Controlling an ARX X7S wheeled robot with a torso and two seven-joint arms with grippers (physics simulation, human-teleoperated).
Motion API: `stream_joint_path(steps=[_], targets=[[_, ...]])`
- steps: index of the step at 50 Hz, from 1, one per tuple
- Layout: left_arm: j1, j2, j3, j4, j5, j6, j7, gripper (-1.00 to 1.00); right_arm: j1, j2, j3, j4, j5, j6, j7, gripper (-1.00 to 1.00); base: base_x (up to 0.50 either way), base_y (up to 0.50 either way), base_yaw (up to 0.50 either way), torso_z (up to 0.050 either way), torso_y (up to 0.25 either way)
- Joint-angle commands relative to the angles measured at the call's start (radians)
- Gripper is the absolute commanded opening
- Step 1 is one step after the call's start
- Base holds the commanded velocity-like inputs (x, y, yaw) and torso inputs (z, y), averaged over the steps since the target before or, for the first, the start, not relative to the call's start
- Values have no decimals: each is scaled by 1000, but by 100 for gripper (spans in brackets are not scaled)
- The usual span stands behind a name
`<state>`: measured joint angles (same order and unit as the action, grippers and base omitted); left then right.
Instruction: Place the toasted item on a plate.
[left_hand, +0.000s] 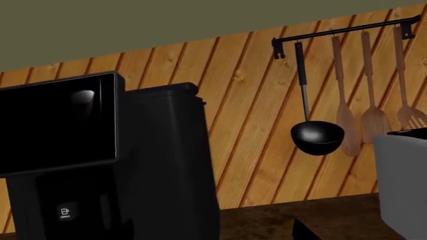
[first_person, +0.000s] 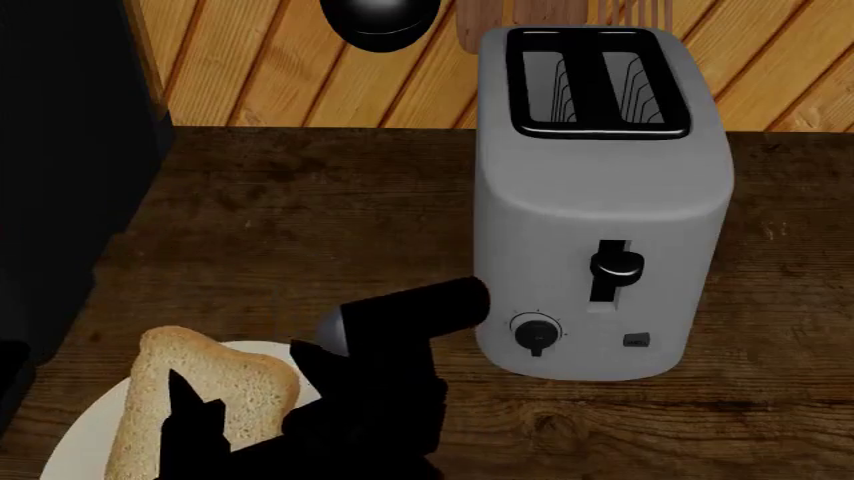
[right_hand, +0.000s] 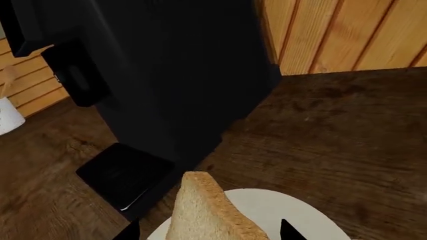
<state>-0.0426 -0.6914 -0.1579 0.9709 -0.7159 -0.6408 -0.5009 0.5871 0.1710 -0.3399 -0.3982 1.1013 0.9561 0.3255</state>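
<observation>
Toast (first_person: 200, 385) between right hand (first_person: 187, 420) fingers (over plate (first_person: 74, 445)).

Plate (first_person: 80, 440) and bread slice (first_person: 174, 400) cropped at frame bottom, tool-covered.

Showing as a right arm (first_person: 387, 400) in flat matte black, blocky and angular around the wrist, its surfaces reading as one near-uniform dark silhouette in the head view. Carrying a stubby black cylindrical link (first_person: 427, 305) across the top, closing at one end in a smooth rounded grey cap (first_person: 327, 325). Tapering at the right gripper (right_hand: 209, 230) into two slim black fingers (right_hand: 288, 230) with sharply pointed tips, only those tips peeking into the right wrist view.
</observation>
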Motion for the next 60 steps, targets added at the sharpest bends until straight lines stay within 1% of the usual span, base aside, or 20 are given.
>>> stream_joint_path(steps=[1,9,15,19,23,24,27,31,32,35,39,41,42,45,46,48,51,53,57,60], targets=[[-7,-6,7,-2,-6,3,-6,100,17,10,-28,29,-68,-45,-20,100,0,0,0,0,0],[-2,-9,16,-4,0,10,-5,100,35,17,-32,33,-89,-60,-14,100,0,0,0,0,0],[-5,-11,23,-8,2,13,-5,100,38,27,-28,-26,-61,-39,21,100,0,0,0,0,0],[-14,-10,37,-12,6,13,-5,100,64,52,-22,-118,-38,6,87,100,0,0,0,0,0],[-34,-13,50,-14,1,1,-10,100,135,86,6,-222,11,78,189,100,0,0,0,0,0],[-41,-14,51,-12,-5,-4,-13,100,150,87,39,-239,50,86,221,100,0,0,0,0,0],[-44,-19,49,-9,-12,-7,-15,100,194,110,77,-282,105,124,295,100,0,0,0,0,0],[-50,-22,47,-11,-18,-8,-18,100,259,158,146,-320,177,159,386,100,0,0,0,0,0],[-58,-26,45,-7,-26,-16,-23,100,285,191,183,-327,217,171,422,100,0,0,0,0,0],[-56,-32,31,-1,-40,-18,-29,100,297,239,243,-327,252,170,456,100,0,0,0,0,0],[-60,-50,5,16,-76,-35,-46,100,328,279,268,-341,288,185,491,100,0,0,0,0,0],[-52,-60,-17,26,-94,-39,-56,100,345,320,301,-354,363,197,549,100,0,0,0,0,0],[-40,-71,-36,38,-108,-43,-63,100,371,366,328,-361,450,201,607,100,0,0,0,0,0],[-18,-88,-82,48,-141,-43,-79,100,404,418,351,-358,527,201,661,100,0,0,0,0,0],[0,-97,-114,53,-158,-36,-80,100,422,455,361,-355,568,206,688,100,0,0,0,0,0],[4,-118,-140,59,-186,-43,-92,100,455,490,359,-348,610,211,724,100,0,0,0,0,0],[17,-178,-203,72,-259,-44,-131,100,494,549,368,-338,678,209,769,100,0,0,0,0,0],[57,-223,-257,74,-302,-23,-164,100,494,583,386,-341,696,209,776,100,0,0,0,0,0],[187,-360,-333,75,-377,103,-247,100,508,638,407,-336,727,213,777,100,0,0,0,0,0],[336,-414,-460,76,-405,172,-273,100,520,706,443,-315,754,222,767,100,0,0,0,0,0]])
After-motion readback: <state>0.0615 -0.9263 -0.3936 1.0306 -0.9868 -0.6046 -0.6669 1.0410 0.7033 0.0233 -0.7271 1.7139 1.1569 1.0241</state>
